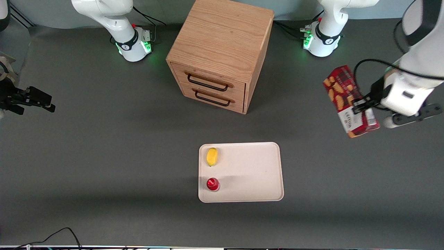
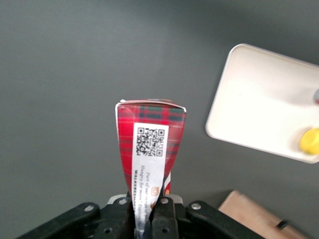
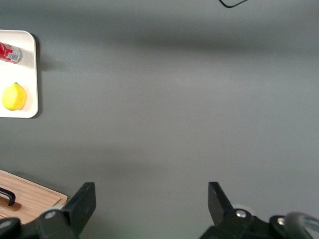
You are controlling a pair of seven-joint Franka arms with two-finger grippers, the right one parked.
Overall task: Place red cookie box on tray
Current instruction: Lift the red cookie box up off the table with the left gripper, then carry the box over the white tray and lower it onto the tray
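Front view, read from the left edge across: a wooden drawer cabinet (image 1: 219,55) stands at upper centre, and below it the tray (image 1: 253,173) lies flat on the grey table (image 1: 104,156). On the tray's left strip sit a yellow lemon-like fruit (image 1: 212,156) and, nearer the camera, a small red cup-like item (image 1: 212,184); most of the tray is bare. At the right edge of the frame, a little above mid-height, the red cookie box (image 1: 347,100) hangs in the air, tilted, well apart from the tray, toward the working arm's end of the table. The gripper (image 1: 360,104) is pinched on it, taking it across its narrow width somewhat below its middle, toward the lower end where a white label patch shows.

Left wrist view shows the same hold from above: the fingers (image 2: 164,214) pressed against the box (image 2: 149,144), whose QR label sticks out from between them, with a corner of the tray (image 2: 259,104) off to one side.

As for handling — this looks like a light cardboard carton, stiff along its length but easily dented across its thin faces, and its printed surface is probably rather slick. A hard squeeze could crush the walls and the cookies inside; too soft a one may let the long body swing or slip. The hold lies off the middle, so the free end has leverage — a grip nearer the centre would probably be steadier. It should go down on the bare part of the tray, away from the fruit and the cup.
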